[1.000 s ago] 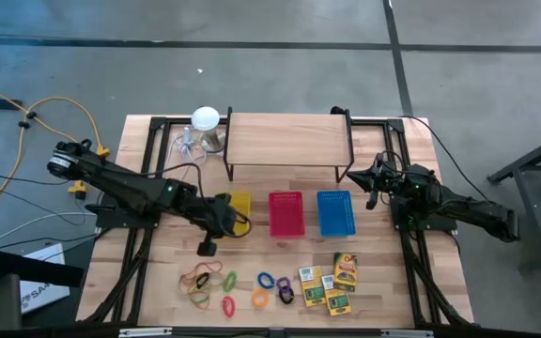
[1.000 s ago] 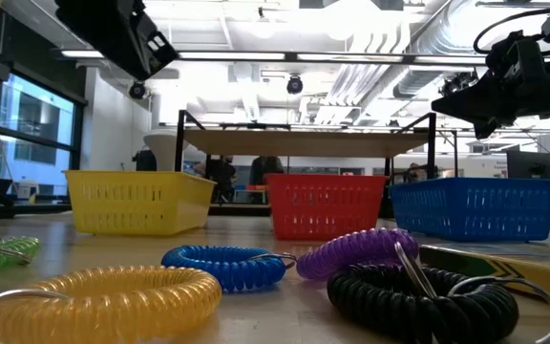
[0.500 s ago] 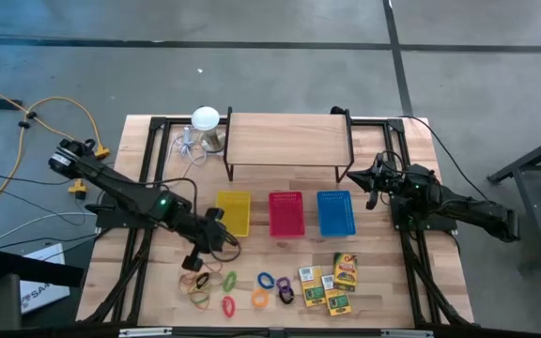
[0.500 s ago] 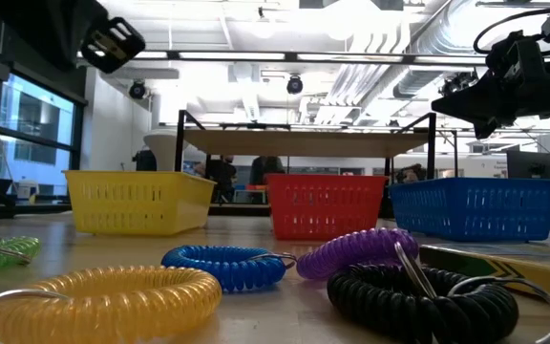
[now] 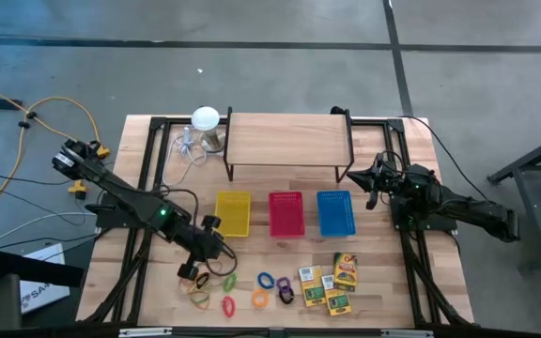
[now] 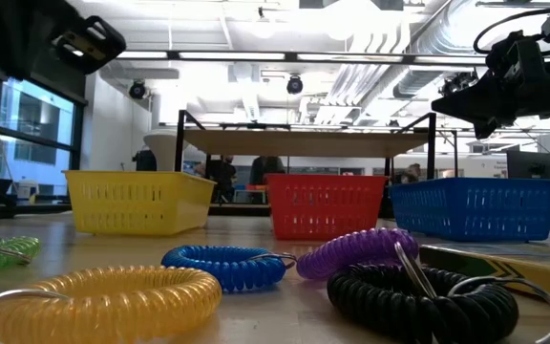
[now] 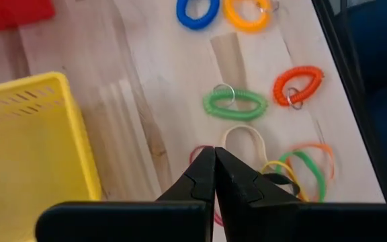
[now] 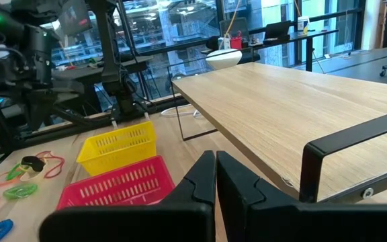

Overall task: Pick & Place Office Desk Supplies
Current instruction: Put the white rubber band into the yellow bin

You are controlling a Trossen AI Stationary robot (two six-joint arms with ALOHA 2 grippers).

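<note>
- Your rubber bands (image 5: 203, 282) and coiled rings (image 5: 270, 286) lie on the tabletop's (image 5: 383, 291) near edge, card boxes (image 5: 329, 282) just beside them.
- Your left claw (image 5: 192, 272), fingers pressed together, hangs over the rubber bands, empty.
- Yellow basket (image 5: 234, 213), red basket (image 5: 286, 213) and blue basket (image 5: 335, 212) sit farther back.
- Your right claw (image 5: 372, 188), fingers together, waits beside the blue basket.

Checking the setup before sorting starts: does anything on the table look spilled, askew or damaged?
Nothing stands out. The yellow basket, red basket and blue basket sit in a straight row, and the rubber bands, coil rings and card boxes lie grouped at the front edge.
</note>
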